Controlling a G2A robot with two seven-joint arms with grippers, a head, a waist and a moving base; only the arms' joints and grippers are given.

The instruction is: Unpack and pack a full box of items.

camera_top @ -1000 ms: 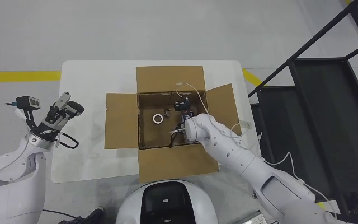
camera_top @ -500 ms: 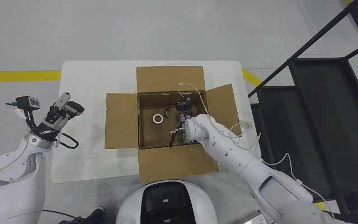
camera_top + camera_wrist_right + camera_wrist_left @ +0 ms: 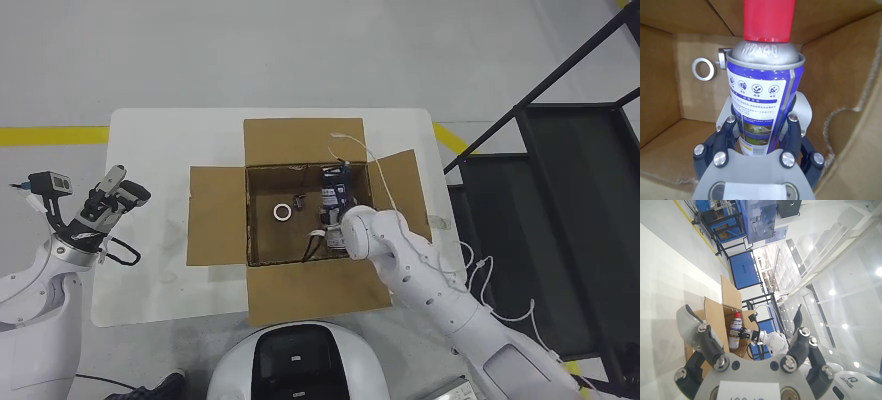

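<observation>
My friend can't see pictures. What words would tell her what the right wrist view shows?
The right end effector is shut around a blue-and-white metal spray can with a red plastic cap, inside a brown cardboard box. A silver metal ring lies in the box, apart from the can.

I count one cardboard box (image 3: 305, 150) with four flaps folded out, on one white table (image 3: 160, 150). Within the box's walls there is one spray can (image 3: 761, 91) with one red cap. On the box floor lie one metal ring (image 3: 704, 69) and, just beside it, one small metal fitting (image 3: 722, 58). I have two grippers: my right gripper (image 3: 764, 108) clamps the can in the box, and my left gripper (image 3: 742, 313) is spread well apart from the box.
</observation>
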